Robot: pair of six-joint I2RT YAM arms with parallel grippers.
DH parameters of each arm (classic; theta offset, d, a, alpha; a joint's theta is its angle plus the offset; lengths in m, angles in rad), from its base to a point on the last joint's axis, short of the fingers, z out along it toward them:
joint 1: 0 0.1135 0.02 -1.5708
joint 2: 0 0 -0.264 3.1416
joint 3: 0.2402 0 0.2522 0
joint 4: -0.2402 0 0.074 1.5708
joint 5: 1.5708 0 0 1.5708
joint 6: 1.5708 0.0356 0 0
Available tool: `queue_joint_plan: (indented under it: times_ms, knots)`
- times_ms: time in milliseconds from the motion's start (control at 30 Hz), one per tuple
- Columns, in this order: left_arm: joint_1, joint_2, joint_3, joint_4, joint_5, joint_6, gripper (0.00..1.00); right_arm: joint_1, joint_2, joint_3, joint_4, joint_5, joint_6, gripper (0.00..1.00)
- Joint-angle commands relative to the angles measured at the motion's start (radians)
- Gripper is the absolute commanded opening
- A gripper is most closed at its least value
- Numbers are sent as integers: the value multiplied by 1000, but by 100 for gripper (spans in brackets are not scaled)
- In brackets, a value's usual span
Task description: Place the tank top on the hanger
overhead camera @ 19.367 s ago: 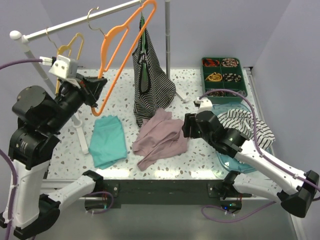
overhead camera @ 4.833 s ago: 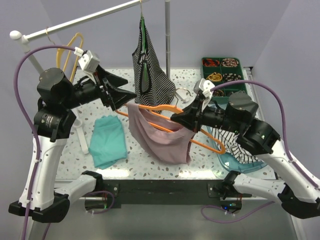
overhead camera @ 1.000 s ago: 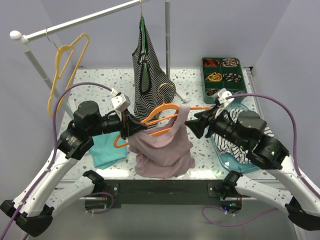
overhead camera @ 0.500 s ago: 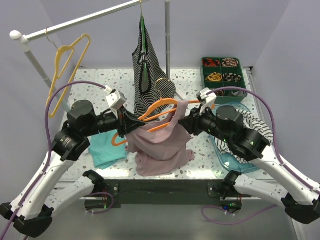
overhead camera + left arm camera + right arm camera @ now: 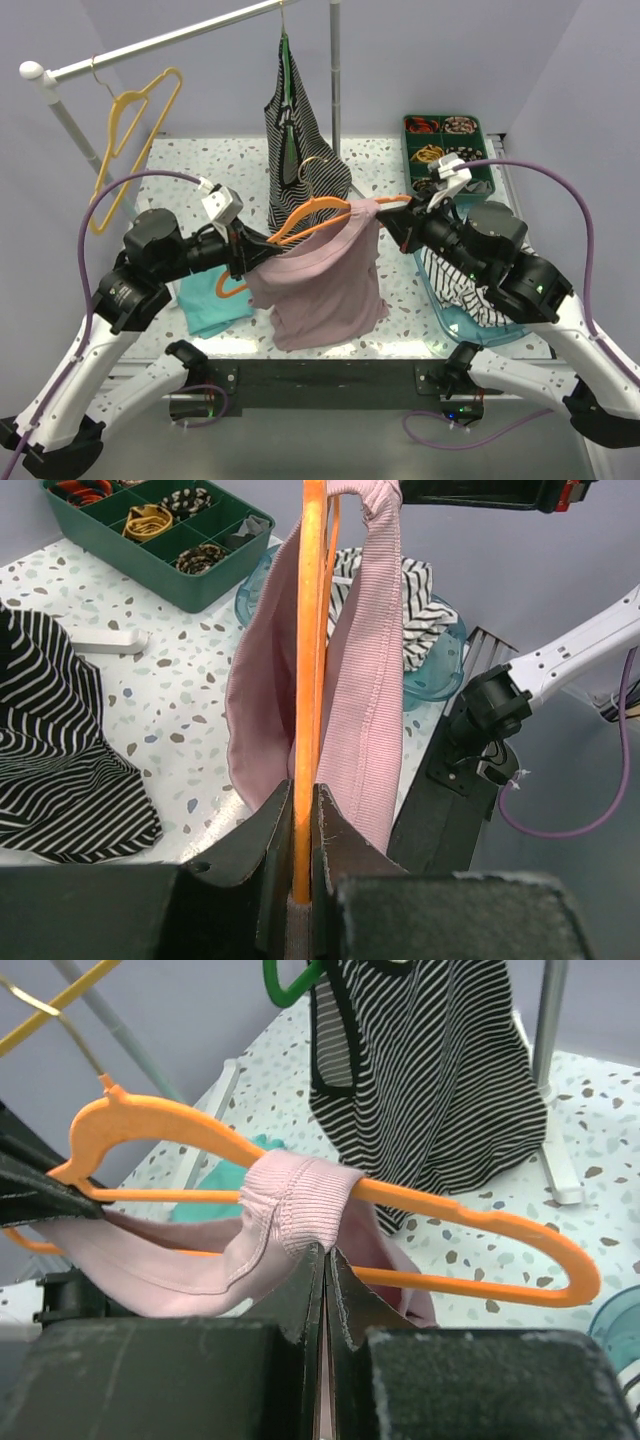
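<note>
top view: we see the left gripper [image 5: 245, 262] holding an orange hanger [image 5: 320, 208] in the air over the middle of the table [image 5: 390, 160]. the mauve tank top [image 5: 320, 285] drapes from the hanger, and its hem drops toward the table's near edge. a striped top [image 5: 300, 160] hangs from the rail behind. a teal cloth [image 5: 200, 300] lies near the left edge, and a green tray [image 5: 445, 150] sits at the far right corner.

left wrist view: the left gripper [image 5: 303, 810] has its jaws pinching the thin bar of the hanger [image 5: 310, 630]. the tank top [image 5: 365, 680] falls on both sides of the bar, so the hanger seems to sit inside the garment.

right wrist view: one strap of the tank top [image 5: 295, 1200] is looped over an arm of the hanger [image 5: 450, 1205], partway along it. the right gripper [image 5: 325, 1255] has its jaws pressed together at the strap's lower edge, and it appears to nip the thin cloth.

we judge the step in hand to be seating this strap. the next move likely calls for drawing it along the arm to the shoulder. the other strap would then go over the end that the left gripper holds.
</note>
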Motion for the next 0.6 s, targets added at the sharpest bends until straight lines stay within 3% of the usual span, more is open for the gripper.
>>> queue_joint_plan:
  times_ms: [0,67,133,267,367,567]
  knots:
    - [-4,-22,63,24,-15,12,0,-2,12,32,-33,119,-14,0]
    - [-4,-30,73,6,-8,17,0,-2,35,51,-44,133,-14,1]
    - [-4,-44,71,-2,-13,15,0,-2,51,79,-55,101,-16,8]
    - [-4,-82,62,-39,-39,-2,0,-2,60,94,-46,67,-11,46]
    - [-4,-130,31,-76,-56,-25,0,-1,48,101,-47,42,-17,57]
    - [-4,-228,-29,-131,-110,-97,0,-2,39,102,-53,90,-42,59]
